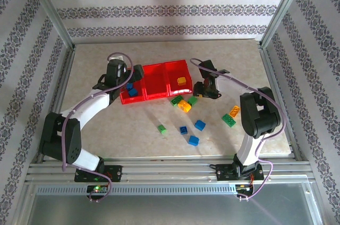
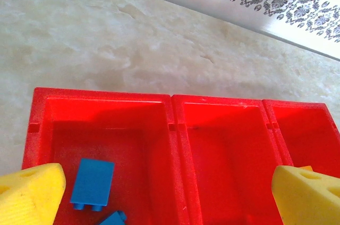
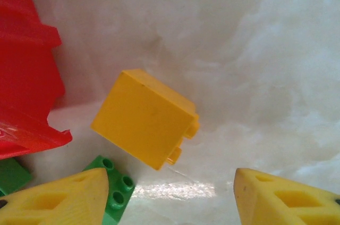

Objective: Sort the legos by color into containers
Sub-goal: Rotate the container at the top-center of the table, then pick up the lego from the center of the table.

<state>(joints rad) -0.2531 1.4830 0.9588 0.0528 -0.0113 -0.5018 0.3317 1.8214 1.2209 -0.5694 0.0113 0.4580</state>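
You find nothing to read here: no letters, numbers, labels or brand marks are legible on the bins [image 1: 156, 84] or the bricks [image 1: 200, 124]. The walls [image 1: 159, 9] carry bands of ornament, not writing.

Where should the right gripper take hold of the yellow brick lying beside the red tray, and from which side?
Probably from straight above, pinching the yellow brick across its two smooth side faces. It lies tipped over with its studs pointing sideways, so the stud face offers poor contact. The open right gripper would need turning, and the green brick crowds one face.
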